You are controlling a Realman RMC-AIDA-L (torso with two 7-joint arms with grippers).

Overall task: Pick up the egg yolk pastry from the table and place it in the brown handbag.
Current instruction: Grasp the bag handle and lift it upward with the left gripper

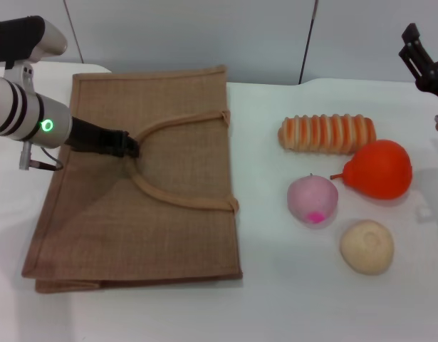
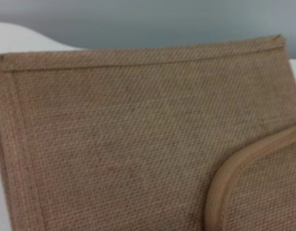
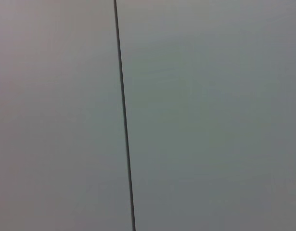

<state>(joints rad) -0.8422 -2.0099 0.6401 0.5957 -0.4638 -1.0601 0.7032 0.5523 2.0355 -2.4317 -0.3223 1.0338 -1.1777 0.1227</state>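
Note:
The egg yolk pastry (image 1: 367, 246), a pale cream round bun with a dimple, lies on the white table at the front right. The brown handbag (image 1: 133, 221) lies flat on the left, its one looped handle curving across the middle. My left gripper (image 1: 131, 146) sits over the bag where the handle bends and is closing on it. The left wrist view shows the bag's weave (image 2: 128, 134) and a handle strip (image 2: 234, 168) close up. My right gripper (image 1: 411, 44) is raised at the far right, open and empty, well behind the pastry.
A pink peach-like ball (image 1: 313, 199), an orange pear-shaped toy (image 1: 379, 169) and an orange-striped bread roll (image 1: 327, 133) lie just behind the pastry. The right wrist view shows only a grey wall panel (image 3: 196, 115).

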